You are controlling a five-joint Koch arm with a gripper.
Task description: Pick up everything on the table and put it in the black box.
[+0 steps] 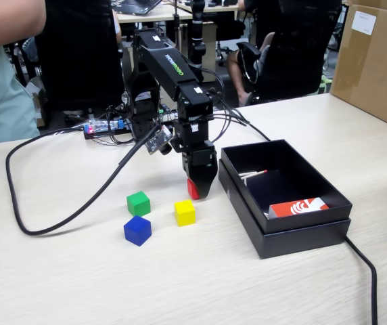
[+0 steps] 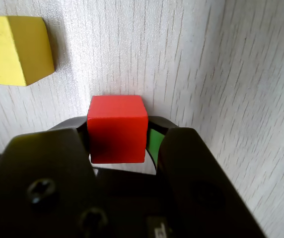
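My gripper (image 2: 118,148) is clamped on the red cube (image 2: 117,128), low over the table (image 1: 78,284) just beside the black box (image 1: 285,237), so the carry should be short. The yellow cube (image 1: 185,212), green cube (image 1: 138,203) and blue cube (image 1: 137,230) wait farther from the box.

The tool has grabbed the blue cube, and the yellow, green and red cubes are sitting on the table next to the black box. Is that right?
Not quite. The tool has the red cube between its jaws, as the wrist view shows. The blue cube sits on the table with the yellow cube and green cube, next to the black box.
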